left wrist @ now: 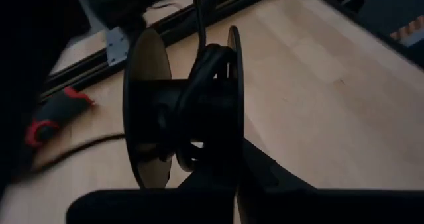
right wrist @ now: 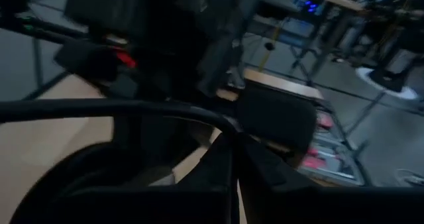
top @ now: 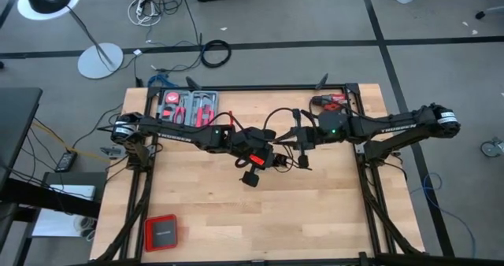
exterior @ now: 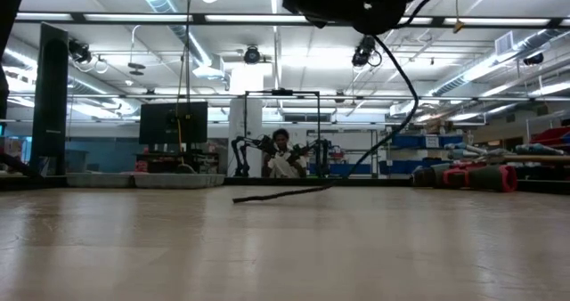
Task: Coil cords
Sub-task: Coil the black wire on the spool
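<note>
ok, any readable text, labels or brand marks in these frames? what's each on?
"TROSSEN": pale lettering along the right arm in the high view, only just legible.
Left arm: similar pale lettering, too small to read.
Red case at the table's near left corner: a small mark on its lid, too small to read.
Red tool tray at the table's far edge: no legible print.
Low view and both wrist views: no readable text.
</note>
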Controlling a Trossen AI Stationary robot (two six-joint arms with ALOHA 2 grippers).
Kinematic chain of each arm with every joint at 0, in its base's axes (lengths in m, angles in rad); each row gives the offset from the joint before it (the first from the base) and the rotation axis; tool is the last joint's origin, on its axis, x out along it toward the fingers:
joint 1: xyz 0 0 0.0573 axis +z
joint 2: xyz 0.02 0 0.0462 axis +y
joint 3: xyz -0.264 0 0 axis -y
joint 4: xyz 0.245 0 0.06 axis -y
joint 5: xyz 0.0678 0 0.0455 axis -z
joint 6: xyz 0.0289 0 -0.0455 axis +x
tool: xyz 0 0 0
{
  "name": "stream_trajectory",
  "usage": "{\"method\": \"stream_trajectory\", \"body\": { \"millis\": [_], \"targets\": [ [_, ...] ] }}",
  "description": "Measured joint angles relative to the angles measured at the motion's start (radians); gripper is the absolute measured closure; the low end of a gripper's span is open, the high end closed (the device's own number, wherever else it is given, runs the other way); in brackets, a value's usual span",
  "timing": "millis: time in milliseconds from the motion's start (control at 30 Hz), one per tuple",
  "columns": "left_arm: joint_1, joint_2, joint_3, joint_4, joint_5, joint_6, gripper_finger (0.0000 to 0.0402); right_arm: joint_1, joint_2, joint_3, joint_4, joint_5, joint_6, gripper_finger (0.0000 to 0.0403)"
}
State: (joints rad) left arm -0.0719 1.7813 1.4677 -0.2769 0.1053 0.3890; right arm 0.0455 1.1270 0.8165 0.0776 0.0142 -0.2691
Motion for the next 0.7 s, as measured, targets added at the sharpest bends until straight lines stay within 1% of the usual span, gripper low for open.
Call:
{"method": "stream_trajectory", "body": {
  "millis": [133,300,333,467,600,700],
  "targets": [
    [0.0,0.0,0.0,0.002,0.042,0.004,0.0401,0.015,-0.005,0.0,-0.004,-0.01,0.032,0.0388],
    [0.0,0.0,0.0,-0.001,0.051,0.0,0.0401,0.028,-0.01,0.0,0.034,-0.029,0.071,0.0388],
    [-0.001,0.0,0.0,-0.001,0.06,-0.004,0.0401,0.032,-0.008,0.0,0.03,-0.018,0.063,0.0389],
    [-0.01,0.0,0.0,-0.002,0.073,-0.015,0.0401,0.063,0.0,0.0,0.022,0.094,0.024,0.0387],
    [-0.02,0.001,0.0,-0.011,0.094,-0.017,0.0401,0.102,0.015,0.0,0.0,0.156,-0.096,0.0375],
    [-0.021,0.001,0.0,-0.008,0.116,-0.012,0.0401,0.101,0.022,0.0,-0.001,0.198,-0.114,0.0364]
  ]
}}
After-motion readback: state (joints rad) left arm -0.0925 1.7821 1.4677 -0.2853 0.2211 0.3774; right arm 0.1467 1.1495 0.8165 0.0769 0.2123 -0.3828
